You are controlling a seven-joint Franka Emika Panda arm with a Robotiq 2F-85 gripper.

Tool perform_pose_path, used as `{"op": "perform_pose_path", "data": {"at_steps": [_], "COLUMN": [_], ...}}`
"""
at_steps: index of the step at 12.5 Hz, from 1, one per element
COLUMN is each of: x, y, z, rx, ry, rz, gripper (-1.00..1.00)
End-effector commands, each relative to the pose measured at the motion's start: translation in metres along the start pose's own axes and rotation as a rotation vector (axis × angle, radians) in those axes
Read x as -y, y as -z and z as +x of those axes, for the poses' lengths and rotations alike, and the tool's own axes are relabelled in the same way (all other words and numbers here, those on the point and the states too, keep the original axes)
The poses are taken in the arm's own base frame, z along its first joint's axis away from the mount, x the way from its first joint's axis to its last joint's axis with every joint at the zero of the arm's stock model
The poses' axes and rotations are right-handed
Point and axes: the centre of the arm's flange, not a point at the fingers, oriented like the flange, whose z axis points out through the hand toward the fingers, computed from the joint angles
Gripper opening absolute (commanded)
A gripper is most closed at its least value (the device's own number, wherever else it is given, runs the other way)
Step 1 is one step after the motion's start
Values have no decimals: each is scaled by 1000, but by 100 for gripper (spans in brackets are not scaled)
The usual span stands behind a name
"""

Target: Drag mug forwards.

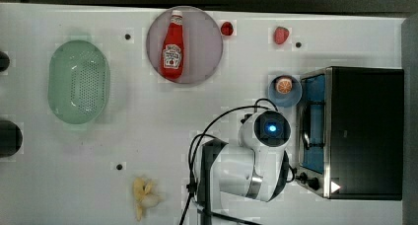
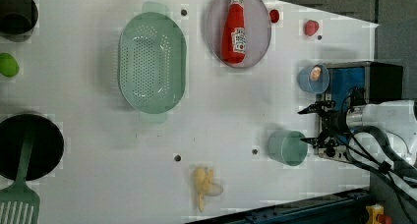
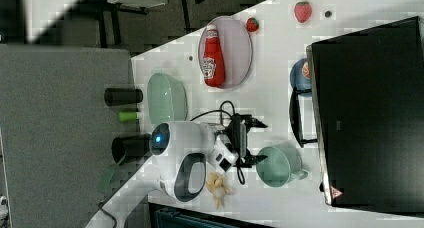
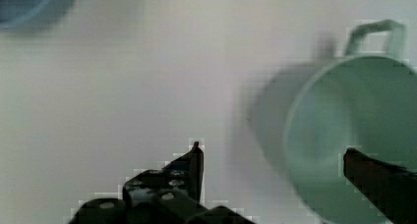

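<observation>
We see the mug upright on the white table, just beside the toaster oven, blue cup near. The gripper hovers by its rim, fingers wide apart, gripping nothing. We judge approach only; hooking and dragging not yet begun.

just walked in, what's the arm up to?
The Panda's gripper is open and hovering at the teal mug, apparently to drag it; nothing is gripped yet. In the wrist view one finger sits over the mug's mouth, the other outside its wall. The mug stands upright on the white table in front of the toaster oven, beside the blue cup.
</observation>
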Motion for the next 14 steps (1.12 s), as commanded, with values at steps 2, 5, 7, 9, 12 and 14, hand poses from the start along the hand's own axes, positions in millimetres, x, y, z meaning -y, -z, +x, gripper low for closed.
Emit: {"op": "perform_pose_path", "data": {"at_steps": [2,5,7,9,12,14], "x": [-3,-5,-3,-2,8,14], "y": [-26,-33,-30,-29,-23,-22], "z": [5,6,7,7,7,7], "rx": [-16,-17,-18,-18,-26,-30], "ry": [-34,-35,-35,-35,-33,-29], "rz": [7,-6,5,10,51,63], "gripper": [69,-7,-52,-65,-65,-65]}}
